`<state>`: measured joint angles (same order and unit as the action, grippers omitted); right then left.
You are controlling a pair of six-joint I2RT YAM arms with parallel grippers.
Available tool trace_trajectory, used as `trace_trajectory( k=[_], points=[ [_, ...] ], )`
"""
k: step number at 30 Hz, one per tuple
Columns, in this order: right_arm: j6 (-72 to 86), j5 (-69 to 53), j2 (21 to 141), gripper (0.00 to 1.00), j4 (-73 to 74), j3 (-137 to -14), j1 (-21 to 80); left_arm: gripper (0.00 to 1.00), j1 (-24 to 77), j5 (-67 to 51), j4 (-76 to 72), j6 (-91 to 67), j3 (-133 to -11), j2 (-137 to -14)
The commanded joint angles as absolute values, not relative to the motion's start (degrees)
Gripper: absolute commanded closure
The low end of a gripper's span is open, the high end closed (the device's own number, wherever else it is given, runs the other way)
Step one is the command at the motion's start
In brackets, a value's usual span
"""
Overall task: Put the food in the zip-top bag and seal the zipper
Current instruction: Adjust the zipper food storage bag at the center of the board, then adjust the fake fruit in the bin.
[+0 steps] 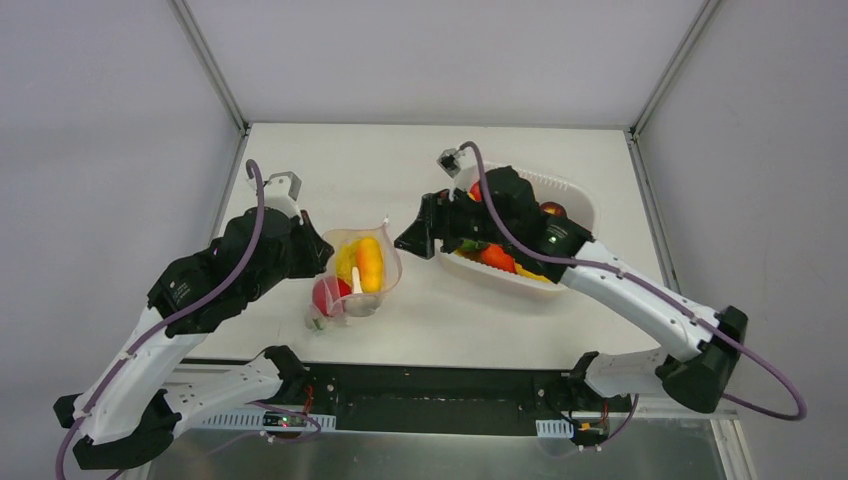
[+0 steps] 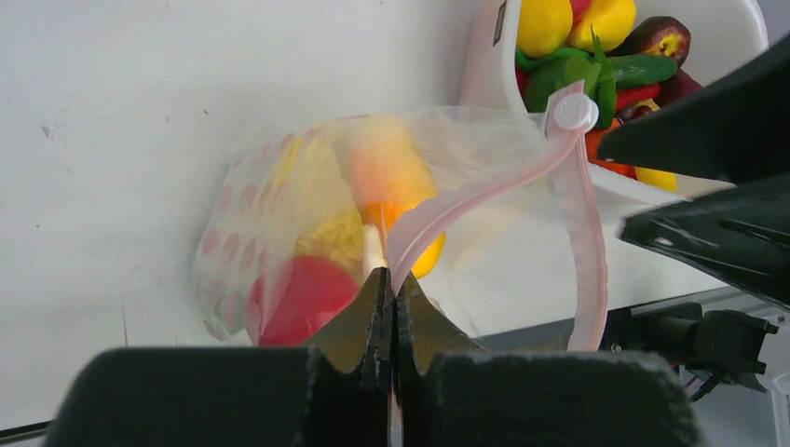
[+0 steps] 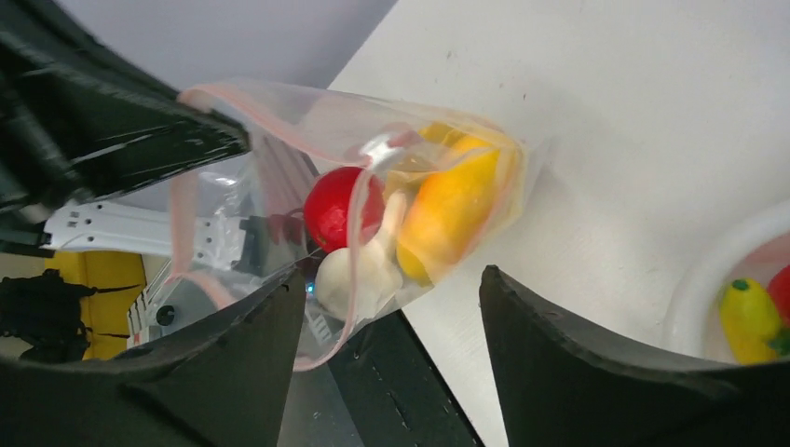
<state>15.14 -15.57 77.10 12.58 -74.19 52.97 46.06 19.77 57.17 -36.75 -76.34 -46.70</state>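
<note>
Surface: white flat surface (image 1: 430, 160) with pale grey walls (image 1: 100, 120) on three sides; both arm bases sit at its near edge.
Bag: clear zip-top plastic bag (image 1: 392, 262) with faint pink spots, left of the middle of the surface, between the two end effectors. Its bottom lies on the surface, and its mouth is lifted and gapes toward the right arm.
Zipper: pink-red zipper strip (image 2: 466, 207), unsealed. Its two lips arc apart and meet at a small white round tab (image 2: 575, 112).
Food in bag: orange-yellow toy fruit (image 3: 456, 209), red round toy fruit (image 3: 337, 207) and whitish toy piece (image 3: 359, 275), touching one another inside the bag.
Left end effector (image 2: 392, 284): jaws pressed together, pinching the pink-red zipper strip at one end of the mouth and holding it up.
Right end effector (image 3: 391, 307): jaws spread wide with nothing gripped, just beside the bag's mouth and pointing into it.
Basket: white plastic basket (image 1: 585, 212) on the right half of the surface, partly under the right arm.
Food in basket: yellow toy fruits (image 2: 545, 23), green toy vegetable (image 2: 643, 70), dark purple toy piece (image 2: 663, 37) and an orange-red toy piece (image 1: 497, 258), heaped together.
</note>
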Motion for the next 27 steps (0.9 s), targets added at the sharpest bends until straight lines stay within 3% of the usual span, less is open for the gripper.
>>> trace_trajectory(
  k=[1, 12, 20, 27],
  points=[
    [11.64, -16.59, 66.69, 0.27, 10.61, -72.09, 52.65, 1.0, 45.94, 19.04, 53.67, -37.33, -75.97, -47.32],
    [11.54, 17.82, 57.33, 0.18, 14.81, -63.06, 44.83, 1.0, 45.92, 17.3, 51.99, -37.35, -75.42, -48.05],
    [19.33, 8.35, 59.76, 0.18, 16.62, -58.14, 25.05, 1.0, 45.97, 16.41, 51.27, -37.61, -74.91, -48.09],
    [20.38, 8.27, 64.82, 0.14, 18.31, -58.67, 16.11, 1.0, 45.97, 15.96, 50.83, -37.7, -74.68, -48.11]
  ],
)
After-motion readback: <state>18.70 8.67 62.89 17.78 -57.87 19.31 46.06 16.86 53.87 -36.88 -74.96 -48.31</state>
